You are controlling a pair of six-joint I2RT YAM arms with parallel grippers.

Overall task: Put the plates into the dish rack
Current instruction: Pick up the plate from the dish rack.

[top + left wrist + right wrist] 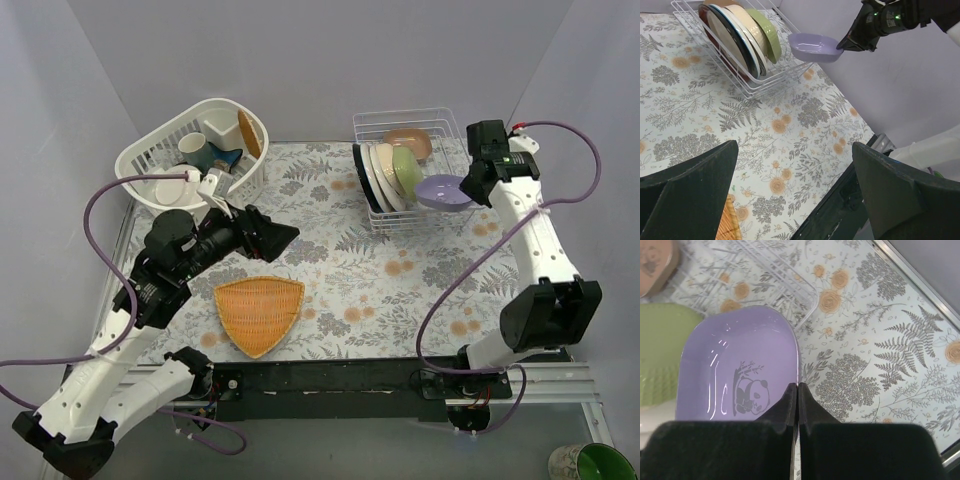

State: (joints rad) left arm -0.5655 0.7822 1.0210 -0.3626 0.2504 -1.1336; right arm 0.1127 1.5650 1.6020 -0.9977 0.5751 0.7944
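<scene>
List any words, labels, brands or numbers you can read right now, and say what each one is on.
No readable words or numbers in any view.
lilac dish, held in the right claw: a panda-and-bamboo drawing only, no lettering.
peach dish: a dark printed mark, too blurred to read.

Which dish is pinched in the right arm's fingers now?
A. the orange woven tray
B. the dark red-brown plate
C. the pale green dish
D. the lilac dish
D: the right fingers are shut on the rim of the lilac dish with the panda print.
</scene>
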